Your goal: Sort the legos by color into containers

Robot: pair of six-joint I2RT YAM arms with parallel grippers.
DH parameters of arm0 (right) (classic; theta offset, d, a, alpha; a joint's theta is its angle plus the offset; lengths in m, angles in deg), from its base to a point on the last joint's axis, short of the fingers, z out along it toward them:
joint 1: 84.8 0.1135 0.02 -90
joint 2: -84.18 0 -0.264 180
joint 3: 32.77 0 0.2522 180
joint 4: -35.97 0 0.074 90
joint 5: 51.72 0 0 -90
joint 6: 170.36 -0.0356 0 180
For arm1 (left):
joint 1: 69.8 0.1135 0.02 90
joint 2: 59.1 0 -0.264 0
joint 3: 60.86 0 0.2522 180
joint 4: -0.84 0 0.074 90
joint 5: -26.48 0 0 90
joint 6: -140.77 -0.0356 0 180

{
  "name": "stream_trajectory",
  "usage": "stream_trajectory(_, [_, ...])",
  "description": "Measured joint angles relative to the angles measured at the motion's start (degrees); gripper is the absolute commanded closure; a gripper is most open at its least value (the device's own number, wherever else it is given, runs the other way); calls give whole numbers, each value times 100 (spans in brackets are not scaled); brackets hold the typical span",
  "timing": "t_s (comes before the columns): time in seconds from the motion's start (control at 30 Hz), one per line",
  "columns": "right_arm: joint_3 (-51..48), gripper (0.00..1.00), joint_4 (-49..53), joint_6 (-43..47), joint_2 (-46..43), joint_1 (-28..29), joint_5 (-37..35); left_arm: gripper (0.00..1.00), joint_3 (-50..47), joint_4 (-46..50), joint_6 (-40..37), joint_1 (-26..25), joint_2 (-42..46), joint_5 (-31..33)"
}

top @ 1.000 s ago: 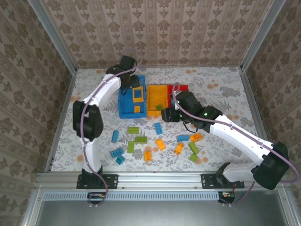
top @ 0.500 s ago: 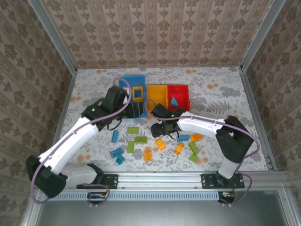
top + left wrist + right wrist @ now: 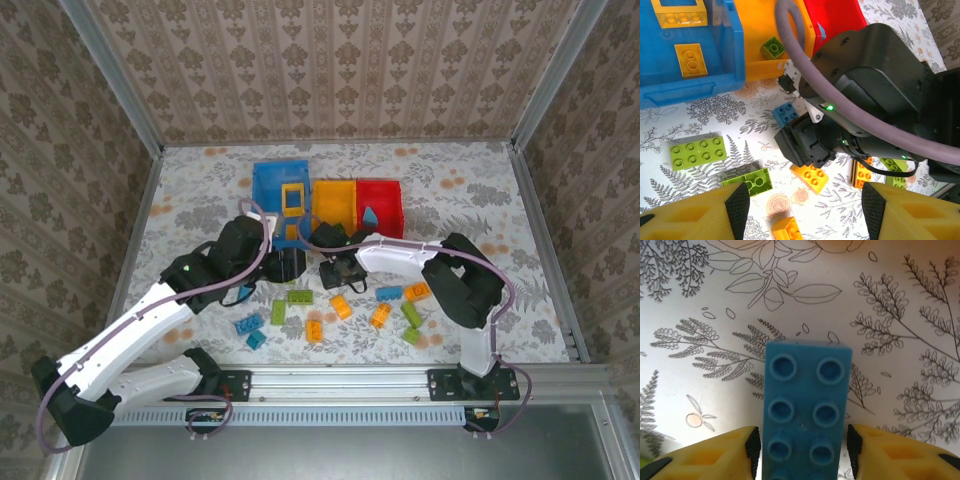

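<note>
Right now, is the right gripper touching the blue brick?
Cannot tell. Right wrist view: blue brick lies between right gripper pads, edges too close to judge.

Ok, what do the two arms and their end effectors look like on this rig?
Both the left arm and right arm have white links, black joint housings and a grey-purple cable running alongside. Small green lights glow on the right arm's wrist. The left end effector and right end effector have yellow plastic fingers with black pads.

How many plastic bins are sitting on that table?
3, in a row at the far side: blue bin left, yellow bin middle, red bin right.
</note>
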Motion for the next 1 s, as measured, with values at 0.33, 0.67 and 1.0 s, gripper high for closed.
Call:
stream_trajectory(0.33, [-111,70,127,81,-463,-140,-208,38,2,-35,188,-470,74,350])
stream_trajectory(0.67, [-4,69,435,256,-1696,-1703,-317,38,595,-487,122,-748,-887,411])
stream_trajectory(1.0, [1399,62,822,302,92,-2275,-363,38,879,-638,-133,-787,-1198,367])
